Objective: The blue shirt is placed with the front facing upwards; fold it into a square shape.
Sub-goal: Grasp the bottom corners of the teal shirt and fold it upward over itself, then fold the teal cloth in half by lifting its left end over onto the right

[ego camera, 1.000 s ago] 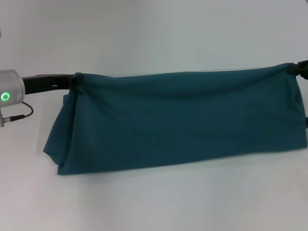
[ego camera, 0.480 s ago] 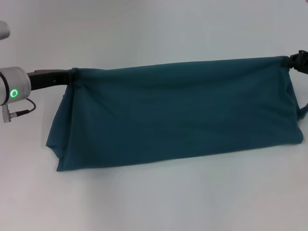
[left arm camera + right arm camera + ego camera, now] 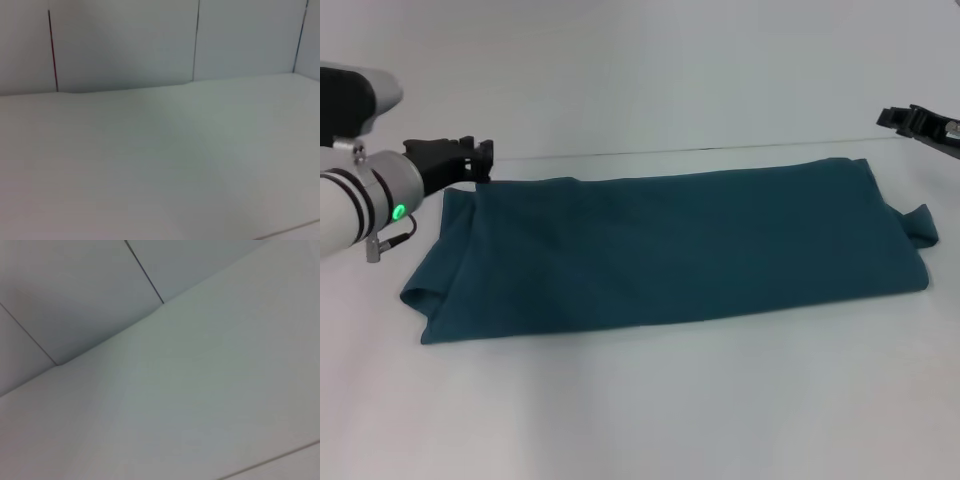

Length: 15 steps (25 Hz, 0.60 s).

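Finding: the shirt (image 3: 660,250) has dropped. Half a second ago I held its far edge raised and taut between my two grippers; now it lies flat on the bench (image 3: 650,410) as a long, low band, doubled over lengthwise, with no lettering or collar showing.

Left gripper (image 3: 470,160): just off the shirt's far left corner, clear of the cloth, holding nothing. Its jaws stand just slightly apart.

Right gripper (image 3: 920,122): beyond the shirt's far right corner, well apart from it, also holding nothing; jaw opening not discernible.

Condition of the fold: the shirt's left end is slack, with a loose lobe bulging past the near left corner. A small flap pokes out at the right end. Edges are otherwise fairly even.

Judgement: the lengthwise fold looks complete. The band is much longer than it is deep, so a crosswise fold remains before it reads as a square.

Surroundings: the bench is plain white and smooth. Both wrist views show only this surface meeting pale wall panels with thin dark seams.
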Tool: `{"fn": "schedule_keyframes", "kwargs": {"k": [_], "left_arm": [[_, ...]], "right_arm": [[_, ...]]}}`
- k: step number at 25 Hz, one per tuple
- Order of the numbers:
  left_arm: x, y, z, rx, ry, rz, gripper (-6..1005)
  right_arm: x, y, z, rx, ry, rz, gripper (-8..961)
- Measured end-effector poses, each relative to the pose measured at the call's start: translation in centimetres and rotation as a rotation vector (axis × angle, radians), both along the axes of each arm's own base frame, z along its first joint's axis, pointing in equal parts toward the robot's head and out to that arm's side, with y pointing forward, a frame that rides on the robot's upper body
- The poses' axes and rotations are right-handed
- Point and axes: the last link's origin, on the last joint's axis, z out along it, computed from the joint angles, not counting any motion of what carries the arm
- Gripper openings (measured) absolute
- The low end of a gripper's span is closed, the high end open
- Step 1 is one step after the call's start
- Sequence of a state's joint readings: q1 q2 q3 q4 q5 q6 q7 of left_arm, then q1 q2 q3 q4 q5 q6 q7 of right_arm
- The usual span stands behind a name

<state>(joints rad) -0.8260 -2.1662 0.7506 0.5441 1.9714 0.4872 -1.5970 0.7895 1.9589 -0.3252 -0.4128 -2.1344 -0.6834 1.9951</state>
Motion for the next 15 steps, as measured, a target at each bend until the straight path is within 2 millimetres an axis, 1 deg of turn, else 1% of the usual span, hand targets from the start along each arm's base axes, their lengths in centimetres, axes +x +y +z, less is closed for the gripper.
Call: {"fn": "schedule_keyframes", "kwargs": {"k": [3,6,8,10,12,15], "left_arm": [[0.0,0.1,-0.3,-0.006,0.009,0.002,173],[-0.1,0.0,0.2,0.006,0.003,0.000,263],[-0.3,-0.3,0.6,-0.004,-0.038,0.002,330],[-0.6,-1.1,1.3,-0.033,-0.121,0.015,397],[-1.1,-1.8,1.9,-0.062,-0.182,0.046,477],[-1.9,-2.7,2.7,-0.122,-0.223,0.126,597]], "right_arm": [[0.0,0.0,0.0,0.011,-0.014,0.016,267],[0.1,-0.4,0.2,0.010,-0.041,0.049,334],[0.2,-1.0,0.2,0.010,-0.050,0.088,378],[0.2,-2.1,0.1,0.020,-0.042,0.145,423],[0.3,-2.9,0.1,0.033,-0.033,0.177,624],[0.6,-4.4,-0.1,0.042,-0.019,0.220,621]]}}
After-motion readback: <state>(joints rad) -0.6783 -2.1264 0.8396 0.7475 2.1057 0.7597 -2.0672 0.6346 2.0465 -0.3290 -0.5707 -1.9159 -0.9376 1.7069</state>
